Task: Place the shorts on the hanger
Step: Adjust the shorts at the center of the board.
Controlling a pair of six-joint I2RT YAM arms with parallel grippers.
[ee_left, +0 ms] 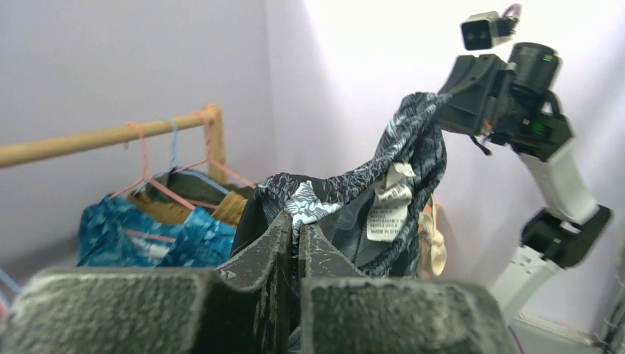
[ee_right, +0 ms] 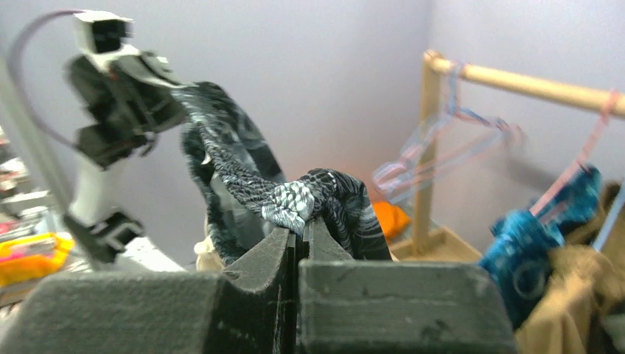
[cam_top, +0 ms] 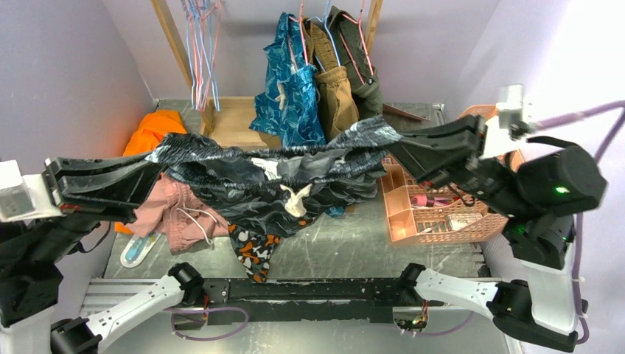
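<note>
The dark shorts with a grey-white print hang stretched in the air between both grippers, and the cream drawstring dangles at the middle. My left gripper is shut on the waistband's left end; its fingertips pinch the fabric, with a white label just beyond. My right gripper is shut on the other end. Light-blue wire hangers hang empty among pink ones at the left of the wooden rail, and look blurred in the right wrist view.
Teal shorts, a tan garment and a dark one hang on the rail. Under the stretched shorts lie a pink garment, orange cloth and black-orange-white shorts. A peach basket stands at the right.
</note>
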